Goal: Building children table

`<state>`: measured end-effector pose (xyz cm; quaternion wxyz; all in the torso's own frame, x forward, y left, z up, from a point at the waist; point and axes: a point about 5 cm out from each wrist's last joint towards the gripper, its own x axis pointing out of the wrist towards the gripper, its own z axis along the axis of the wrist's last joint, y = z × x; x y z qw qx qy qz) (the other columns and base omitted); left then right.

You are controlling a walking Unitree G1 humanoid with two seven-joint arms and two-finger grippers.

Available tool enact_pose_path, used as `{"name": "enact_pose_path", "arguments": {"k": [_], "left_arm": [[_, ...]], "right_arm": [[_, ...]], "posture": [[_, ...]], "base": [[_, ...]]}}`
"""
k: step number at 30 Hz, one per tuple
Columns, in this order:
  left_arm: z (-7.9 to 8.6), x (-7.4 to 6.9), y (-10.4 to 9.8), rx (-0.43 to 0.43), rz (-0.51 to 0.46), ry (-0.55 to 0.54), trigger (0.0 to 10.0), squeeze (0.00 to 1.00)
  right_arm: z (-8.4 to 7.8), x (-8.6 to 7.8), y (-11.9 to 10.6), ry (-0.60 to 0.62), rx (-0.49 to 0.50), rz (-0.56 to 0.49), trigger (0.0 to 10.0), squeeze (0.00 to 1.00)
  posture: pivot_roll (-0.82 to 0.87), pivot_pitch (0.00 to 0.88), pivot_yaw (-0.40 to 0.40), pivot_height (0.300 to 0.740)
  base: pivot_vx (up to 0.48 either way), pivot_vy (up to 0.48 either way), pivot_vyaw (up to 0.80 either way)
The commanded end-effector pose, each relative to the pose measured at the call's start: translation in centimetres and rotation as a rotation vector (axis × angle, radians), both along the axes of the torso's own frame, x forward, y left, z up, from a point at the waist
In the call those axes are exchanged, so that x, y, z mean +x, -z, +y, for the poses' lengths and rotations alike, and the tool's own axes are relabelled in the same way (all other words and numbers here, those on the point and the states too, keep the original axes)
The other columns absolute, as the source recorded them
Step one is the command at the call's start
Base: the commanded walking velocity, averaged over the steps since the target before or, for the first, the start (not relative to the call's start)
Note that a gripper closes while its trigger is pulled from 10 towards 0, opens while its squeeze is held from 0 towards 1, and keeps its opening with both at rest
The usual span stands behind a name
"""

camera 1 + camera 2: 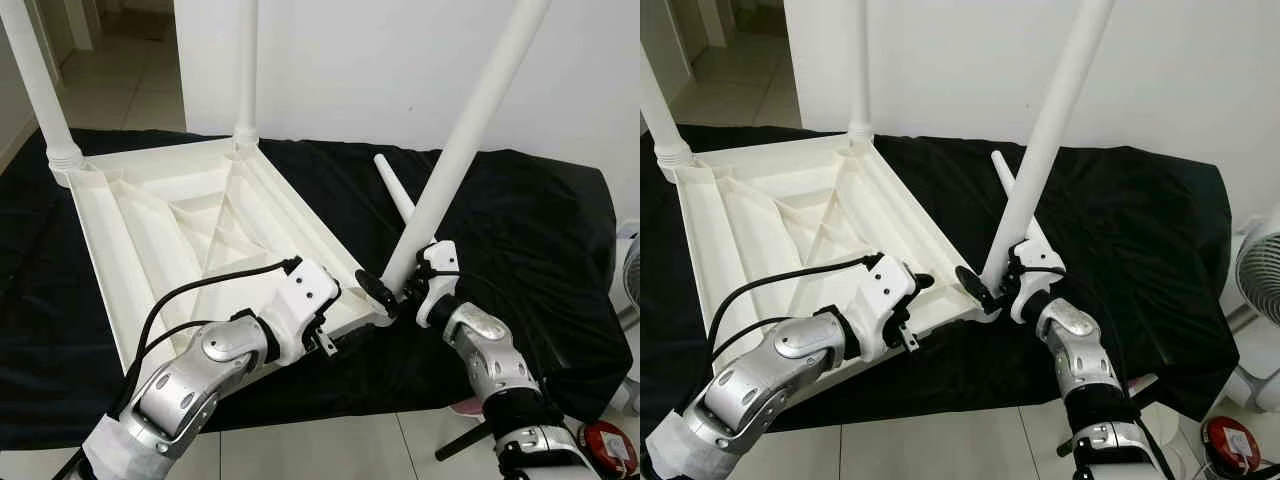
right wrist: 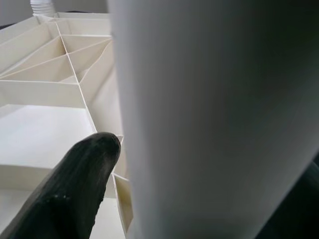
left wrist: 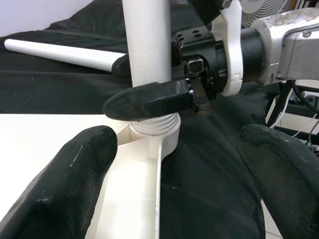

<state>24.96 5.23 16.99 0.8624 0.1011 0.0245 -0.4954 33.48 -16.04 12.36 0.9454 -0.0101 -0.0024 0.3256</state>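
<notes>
Black cloth; ribbed white tabletop; right gripper clamps round leg.

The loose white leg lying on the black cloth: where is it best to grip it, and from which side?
Grip the loose leg near mid-length, coming from above with the fingers across its round shaft. It lies flat on the black cloth, behind the leaning leg that the right gripper holds.

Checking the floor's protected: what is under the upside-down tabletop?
A black cloth lies under the tabletop, spreading past it. Whatever is beneath the cloth is covered.
</notes>
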Motion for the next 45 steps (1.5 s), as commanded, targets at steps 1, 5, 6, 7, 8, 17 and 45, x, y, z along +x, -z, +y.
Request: {"name": "enact_pose_path", "arguments": {"k": [1, 5, 6, 7, 8, 17, 45], "left_arm": [[-0.4, -0.2, -0.1, 0.003, 0.003, 0.055, 10.0, 0.0], [-0.3, -0.2, -0.1, 0.004, 0.001, 0.056, 10.0, 0.0], [-0.3, -0.2, -0.1, 0.004, 0.001, 0.056, 10.0, 0.0], [-0.3, -0.2, -0.1, 0.004, 0.001, 0.055, 10.0, 0.0], [-0.3, -0.2, -0.1, 0.004, 0.001, 0.054, 10.0, 0.0], [-0.3, -0.3, -0.1, 0.001, 0.007, 0.05, 10.0, 0.0], [-0.7, -0.5, 0.2, -0.008, 0.013, 0.061, 10.0, 0.0]], "right_arm": [[0.1, 0.3, 0.1, -0.027, -0.029, 0.005, 5.3, 0.0], [0.3, 0.7, 0.2, -0.054, -0.049, 0.011, 1.3, 0.0], [0.3, 0.7, 0.2, -0.054, -0.049, 0.011, 1.3, 0.0], [0.3, 0.8, 0.3, -0.067, -0.057, 0.017, 0.0, 0.0], [0.3, 0.8, 0.5, -0.075, -0.062, 0.021, 0.0, 0.0], [-0.3, 0.5, 1.7, -0.084, -0.096, 0.054, 3.5, 0.0], [2.3, -1.5, 2.1, 0.703, 0.093, 0.151, 10.0, 0.0]], "posture": [[0.03, 0.0, -0.115, 0.74], [0.03, 0.0, -0.117, 0.74], [0.03, 0.0, -0.117, 0.74], [0.03, 0.0, -0.117, 0.74], [0.03, 0.0, -0.12, 0.74], [0.03, 0.0, -0.122, 0.74], [0.01, 0.0, -0.142, 0.74]], "base": [[0.0, 0.0, 0.0], [0.0, 0.0, 0.0], [0.0, 0.0, 0.0], [0.0, 0.0, 0.0], [0.0, 0.0, 0.0], [0.0, 0.0, 0.0], [0.0, 0.0, 0.0]]}}
